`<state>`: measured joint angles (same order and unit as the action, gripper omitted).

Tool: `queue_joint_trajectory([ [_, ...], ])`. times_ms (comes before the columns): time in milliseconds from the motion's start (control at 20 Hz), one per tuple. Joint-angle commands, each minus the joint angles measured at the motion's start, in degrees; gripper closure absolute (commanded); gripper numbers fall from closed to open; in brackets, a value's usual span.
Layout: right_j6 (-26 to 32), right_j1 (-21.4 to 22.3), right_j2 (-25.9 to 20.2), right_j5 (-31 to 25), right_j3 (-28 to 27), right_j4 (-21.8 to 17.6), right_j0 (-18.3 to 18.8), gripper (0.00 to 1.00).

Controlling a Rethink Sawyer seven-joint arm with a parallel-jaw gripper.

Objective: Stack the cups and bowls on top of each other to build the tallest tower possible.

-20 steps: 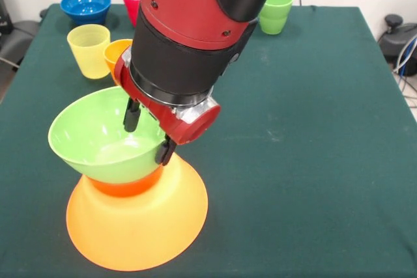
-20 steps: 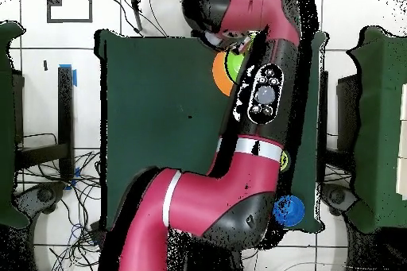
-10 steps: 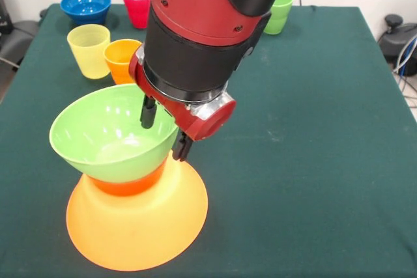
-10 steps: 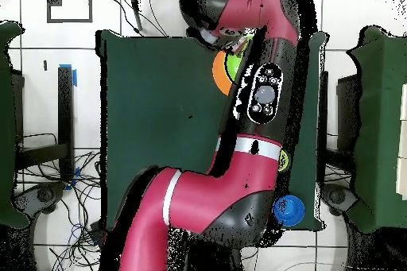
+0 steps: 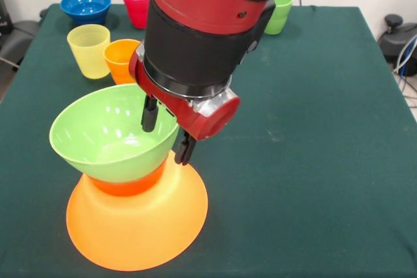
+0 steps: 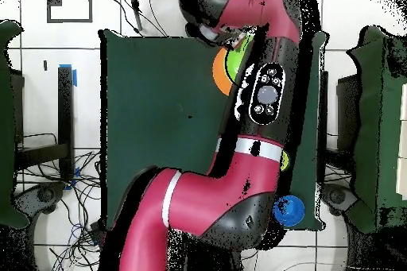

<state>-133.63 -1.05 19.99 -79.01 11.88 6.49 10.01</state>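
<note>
The tower stands at the front left: a very large orange bowl (image 5: 137, 226) upside down, a small orange-red bowl (image 5: 127, 185) on it, and a lime green bowl (image 5: 104, 141) upright on top. My gripper (image 5: 167, 132) is open and astride the green bowl's right rim, one finger inside and one outside. Yellow (image 5: 89, 50), orange (image 5: 121, 58) and red (image 5: 137, 1) cups and a blue bowl (image 5: 85, 4) stand at the far left. Stacked green cups (image 5: 279, 11) stand at the back. The purple bowl is out of view. In the overhead view the arm hides the gripper and most of the tower (image 6: 220, 69).
The dark green table (image 5: 313, 128) stretches to the right of the tower. The blue bowl also shows in the overhead view (image 6: 289, 210) beside the arm's base. A chair and cables lie off the table's right edge.
My gripper has shifted a little to the right, and the green bowl still sits as it did on the stack. The fingers' spread has not changed.
</note>
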Motion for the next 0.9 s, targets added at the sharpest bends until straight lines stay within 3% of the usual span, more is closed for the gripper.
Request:
queue_joint_trajectory([
  [50,3.4,5.5,-4.2,3.3,11.2,-0.2,-1.4,0.0],
  [500,4.4,13.0,-4.4,4.0,22.3,-0.7,-2.4,0.0],
  [900,4.3,18.6,-5.3,8.0,34.1,-1.1,-3.3,0.0],
])
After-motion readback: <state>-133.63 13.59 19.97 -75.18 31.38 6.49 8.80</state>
